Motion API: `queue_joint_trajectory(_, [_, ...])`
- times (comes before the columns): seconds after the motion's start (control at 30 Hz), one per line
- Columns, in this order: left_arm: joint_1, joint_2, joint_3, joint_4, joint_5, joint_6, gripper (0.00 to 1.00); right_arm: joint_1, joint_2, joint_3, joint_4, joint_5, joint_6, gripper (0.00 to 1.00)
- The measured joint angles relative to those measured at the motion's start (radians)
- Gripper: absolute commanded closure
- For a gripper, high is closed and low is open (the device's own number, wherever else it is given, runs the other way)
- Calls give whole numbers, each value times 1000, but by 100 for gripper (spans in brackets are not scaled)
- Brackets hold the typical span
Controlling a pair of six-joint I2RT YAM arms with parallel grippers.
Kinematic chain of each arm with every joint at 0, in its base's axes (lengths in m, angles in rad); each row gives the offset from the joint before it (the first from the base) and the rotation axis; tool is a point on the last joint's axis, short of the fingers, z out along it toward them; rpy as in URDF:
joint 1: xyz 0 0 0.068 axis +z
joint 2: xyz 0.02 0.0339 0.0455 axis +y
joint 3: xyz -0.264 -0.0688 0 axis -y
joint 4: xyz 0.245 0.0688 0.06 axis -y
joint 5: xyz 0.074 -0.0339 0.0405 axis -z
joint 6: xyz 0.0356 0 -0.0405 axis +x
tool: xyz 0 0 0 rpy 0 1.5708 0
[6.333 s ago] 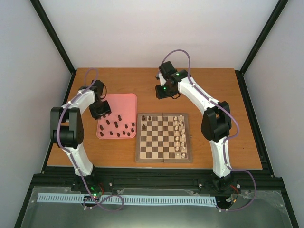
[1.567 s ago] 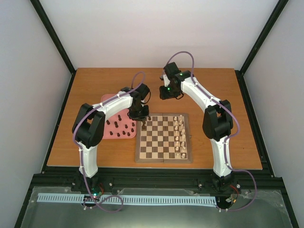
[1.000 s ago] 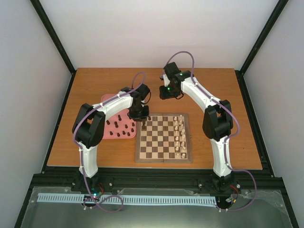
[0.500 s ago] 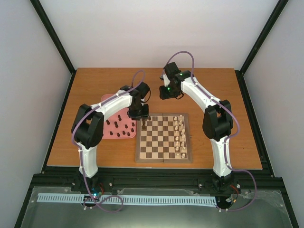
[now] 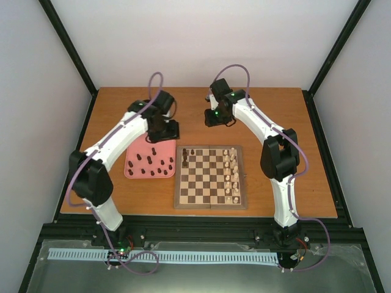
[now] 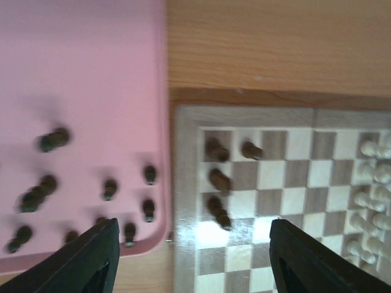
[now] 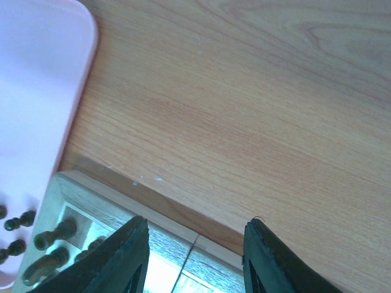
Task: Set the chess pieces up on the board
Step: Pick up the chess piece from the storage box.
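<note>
Tabletop (image 6: 275, 49), chess pieces (image 6: 219, 181) near spread left pincer (image 6: 192, 224)

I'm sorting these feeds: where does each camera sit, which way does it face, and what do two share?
Top external: above and behind, looking down on table, board, pink tray; both arms whole.
Left wrist: on left arm, looking down on tray and board corner; own fingers.
Right wrist: looking down on table and board edge; own fingers.
Shared: both wrists see the board's dark pieces.

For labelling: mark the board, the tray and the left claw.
board (image 5: 211, 206): top view, near border.
tray (image 6: 91, 61): left wrist view, bare pink floor.
left claw (image 6: 194, 224): left wrist view, midway between fingertips.
</note>
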Motion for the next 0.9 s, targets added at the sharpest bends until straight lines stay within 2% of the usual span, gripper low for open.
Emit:
queue_joint_trajectory(0.13, [128, -80, -56, -11, -24, 24, 27, 25, 0, 56, -21, 6, 0, 56])
queue_joint_trajectory(0.23, [237, -129, -101, -14, -43, 43, 20, 77, 0, 118, -39, 5, -1, 55])
queue_joint_trajectory(0.3, [309, -165, -138, -12, -53, 55, 11, 129, 4, 167, -51, 2, -1, 55])
queue_joint_trajectory(0.43, [423, -249, -205, -10, -61, 72, 7, 228, 42, 264, -65, -18, 0, 55])
queue_joint_trajectory(0.63, [557, -352, -279, 2, -48, 98, 7, 340, 157, 375, -71, -51, 15, 55])
queue_joint_trajectory(0.8, [689, -376, -380, 31, -5, 117, 7, 388, 240, 396, -52, -71, 31, 54])
queue_joint_trajectory(0.9, [721, -377, -437, 40, 18, 117, 7, 402, 279, 399, -37, -77, 40, 53])
